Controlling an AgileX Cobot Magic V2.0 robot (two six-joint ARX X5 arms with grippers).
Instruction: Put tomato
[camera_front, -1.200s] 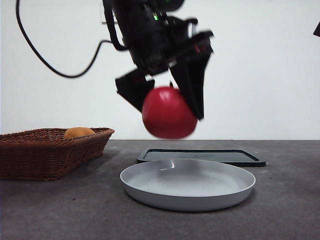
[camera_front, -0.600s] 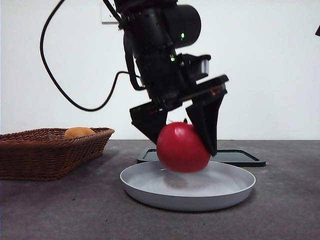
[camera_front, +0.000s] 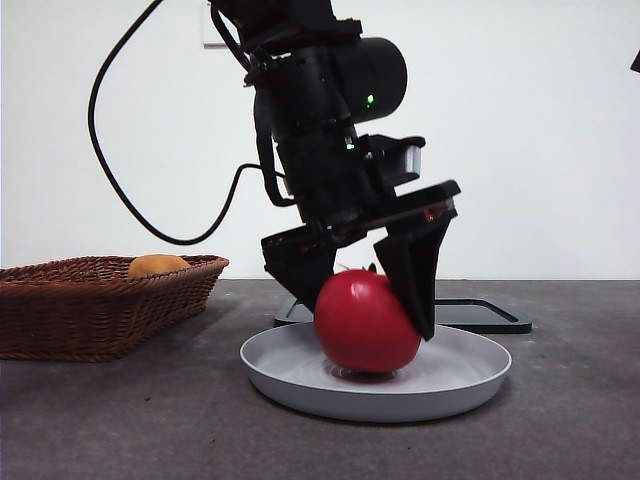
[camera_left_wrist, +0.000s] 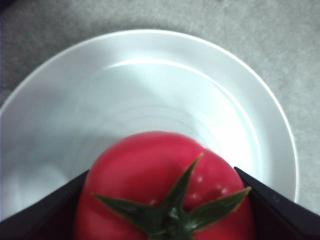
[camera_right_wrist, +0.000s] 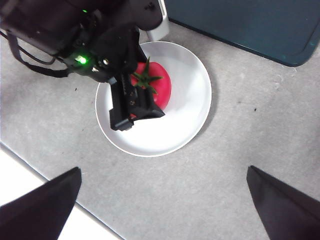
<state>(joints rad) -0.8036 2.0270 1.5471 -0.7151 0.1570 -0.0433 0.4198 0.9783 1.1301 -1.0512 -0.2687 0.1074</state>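
The red tomato with its green stem rests on the floor of the white plate. My left gripper comes down from above and is shut on the tomato, one black jaw on each side. The left wrist view shows the tomato close up between the jaws, above the plate. From high above, the right wrist view shows the tomato in the plate. My right gripper hangs open far above the table.
A wicker basket with an orange-yellow round fruit stands at the left. A dark flat tray lies behind the plate; the same tray shows in the right wrist view.
My left gripper has come down with the tomato, from above the plate until the tomato touches the plate's floor. The basket and tray have not moved.
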